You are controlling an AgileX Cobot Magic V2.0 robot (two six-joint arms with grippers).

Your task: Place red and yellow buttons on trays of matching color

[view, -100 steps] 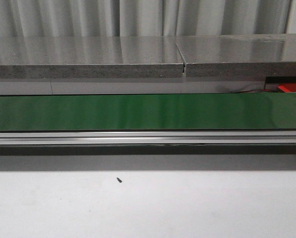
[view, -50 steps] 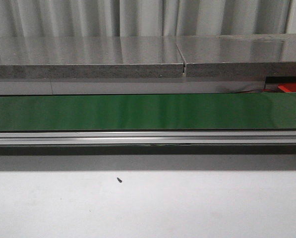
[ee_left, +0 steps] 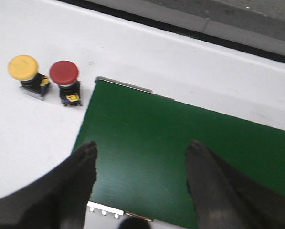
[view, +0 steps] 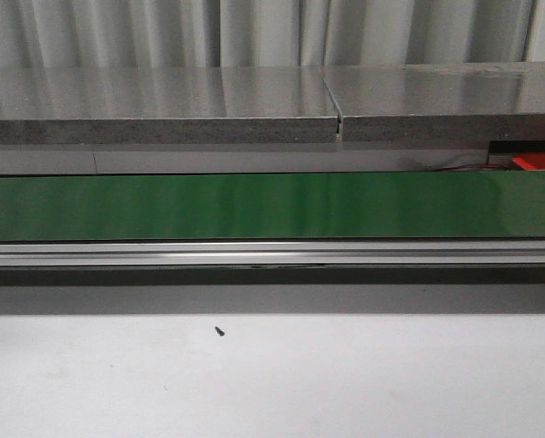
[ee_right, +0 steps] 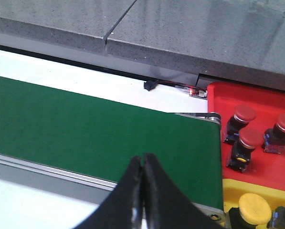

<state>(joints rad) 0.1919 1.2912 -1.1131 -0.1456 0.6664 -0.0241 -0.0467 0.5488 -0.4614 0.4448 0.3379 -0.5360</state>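
No writing can be read. The left claw (ee_left: 140, 155) is spread wide over the smooth green belt (ee_left: 180, 152). A round yellow button (ee_left: 24, 67) and red button (ee_left: 64, 73) are seen beside it. The right claw (ee_right: 143, 167) is pressed closed, empty. Red buttons (ee_right: 245, 114) are kept in the red tray (ee_right: 257, 98).
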